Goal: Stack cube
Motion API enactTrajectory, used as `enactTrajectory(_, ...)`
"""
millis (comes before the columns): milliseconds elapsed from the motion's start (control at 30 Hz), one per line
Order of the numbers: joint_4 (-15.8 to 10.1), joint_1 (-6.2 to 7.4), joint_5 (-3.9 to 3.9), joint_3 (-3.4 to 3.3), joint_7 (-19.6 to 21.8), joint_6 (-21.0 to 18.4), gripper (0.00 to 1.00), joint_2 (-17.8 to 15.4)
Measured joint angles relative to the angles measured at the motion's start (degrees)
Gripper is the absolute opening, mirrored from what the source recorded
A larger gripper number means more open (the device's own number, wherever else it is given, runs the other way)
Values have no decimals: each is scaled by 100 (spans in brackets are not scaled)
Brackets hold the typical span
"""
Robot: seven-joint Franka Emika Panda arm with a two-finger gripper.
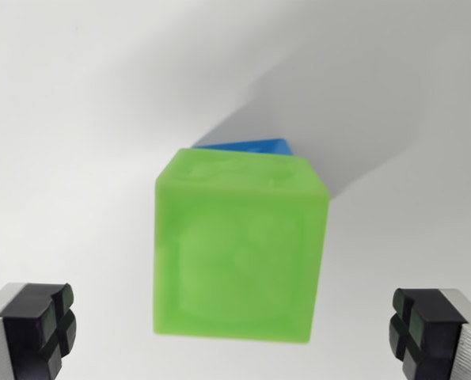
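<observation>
Straddling green cube (239,257), fingers (41,328) clear, wide

plain white tabletop (77,119), broad soft grey shadow (377,103) across its upper right

My one view, the wrist camera, looks steeply down past both fingers (37,328), close above the surface (77,119).
</observation>
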Motion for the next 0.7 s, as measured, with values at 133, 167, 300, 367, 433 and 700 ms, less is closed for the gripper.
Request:
enactTrajectory(133,0,4,-91,-16,62,-208,100,-217)
enactTrajectory(167,0,4,-104,-18,71,-236,100,-245)
enactTrajectory(300,13,4,-193,-28,135,-472,100,-476)
enactTrajectory(367,23,4,-224,-31,154,-558,100,-555)
enactTrajectory(433,43,4,-261,-34,184,-687,100,-665)
enactTrajectory(700,158,3,-382,-39,269,-1165,100,-1044)
